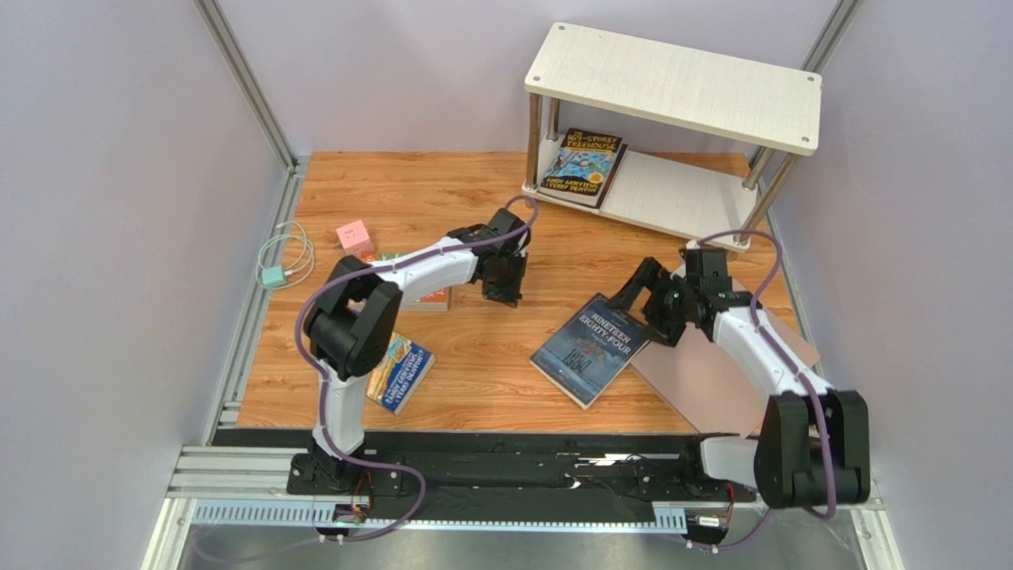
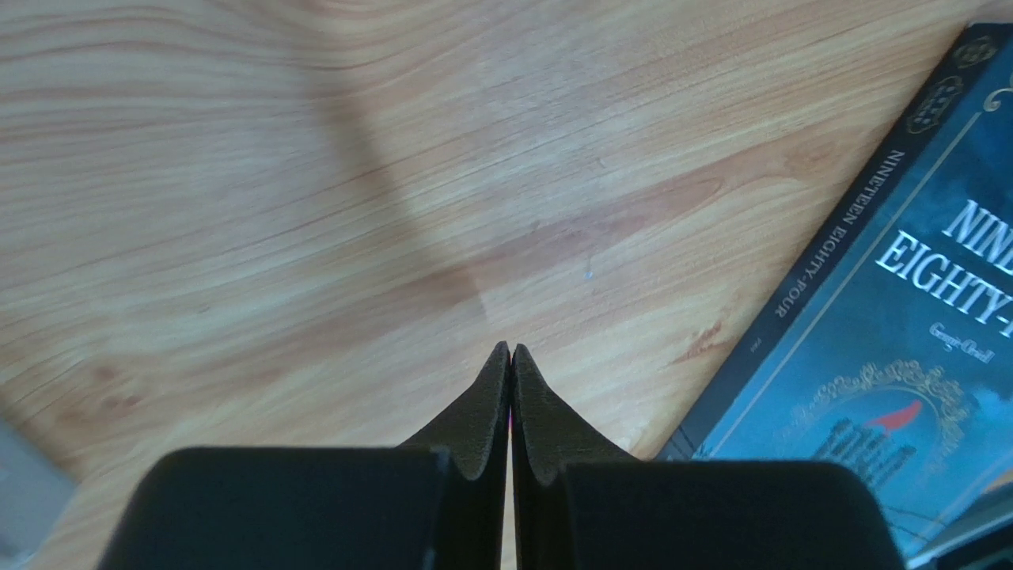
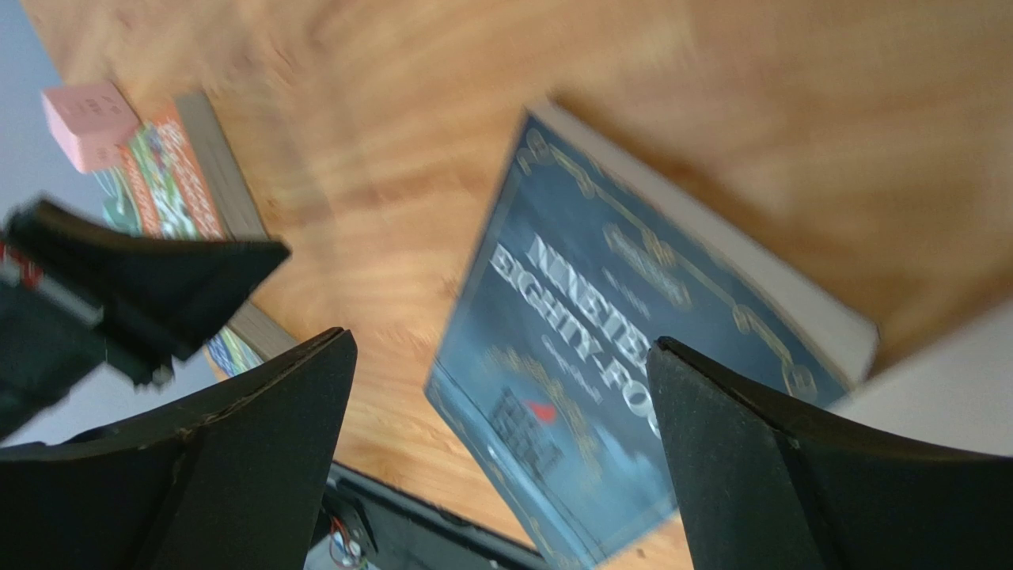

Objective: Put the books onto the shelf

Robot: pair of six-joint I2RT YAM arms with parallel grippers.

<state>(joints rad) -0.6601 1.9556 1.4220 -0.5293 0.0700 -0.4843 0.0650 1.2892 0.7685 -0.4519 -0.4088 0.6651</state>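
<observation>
Starting at the left gripper [image 2: 510, 350]: its fingers are pressed flat together with nothing between them, and the tips hang over bare table [image 2: 238, 178]. Just to their right lies the dark blue book [image 2: 904, 356], flat and cover up, not touched by them.

The right gripper [image 3: 499, 344] hovers above that same book. Its fingers are spread as wide as they go and hold nothing. The cover shows in the gap between them, apart from both pads.

Beyond the right fingers, well apart from them, stands the shelf [image 1: 678, 83], with one cartoon book [image 1: 583, 166] on its lower board. That is the only book seen put away. Behind the right fingers, under that arm, lies a cardboard sheet [image 1: 713, 380], which is no part of the job.

Left of the left fingers, a second cartoon book [image 3: 167, 178] lies half hidden under the forearm, next to a pink cube [image 1: 353, 236]. A third [image 1: 398, 372] sits back beside that arm's base.

My reading is that the task is early on, with one book shelved and three on the table to go. No other book shows. The dark blue book looks like the one in hand, with the grasp not yet made.
</observation>
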